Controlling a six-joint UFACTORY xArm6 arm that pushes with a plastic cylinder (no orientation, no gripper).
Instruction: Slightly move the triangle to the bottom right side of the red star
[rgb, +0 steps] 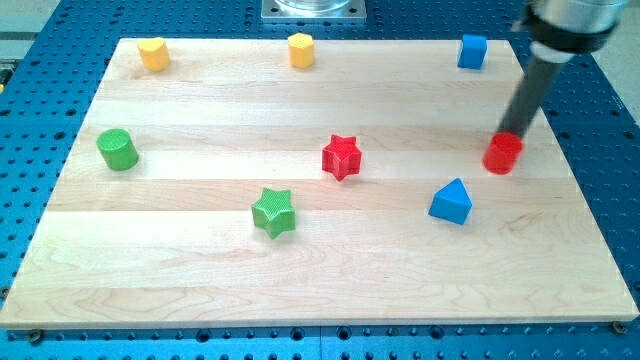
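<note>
My rod comes down from the view's top right, slanting toward the left as it descends. My tip (509, 133) sits at the top edge of the red cylinder (503, 154), touching it or just short of it; I cannot tell which. I carry no hand, only this rod, so nothing here spreads apart or clamps together.

Blue triangle (451, 202): on the wooden surface (330, 270), below and to the left of the red cylinder, near it but apart. It lies to the right of the red star (341, 156) and lower in the view, with bare wood between the two. My tip is above and to the right of the triangle, not touching it.

Red star: near the middle of the surface, standing alone.

Green star (273, 212): below and left of the red star, near but apart.

Green cylinder (117, 149): far on the view's left, well apart from the rest.

Along the top edge: a yellow block (153, 53) at the left, shape hard to make out; a second yellow block (301, 49) near the centre, seemingly many-sided; a blue cube (472, 51) toward the right, just left of my rod's upper part.

Around the surface runs a blue perforated base (50, 40), and a grey metal mount (314, 9) shows at the top centre
</note>
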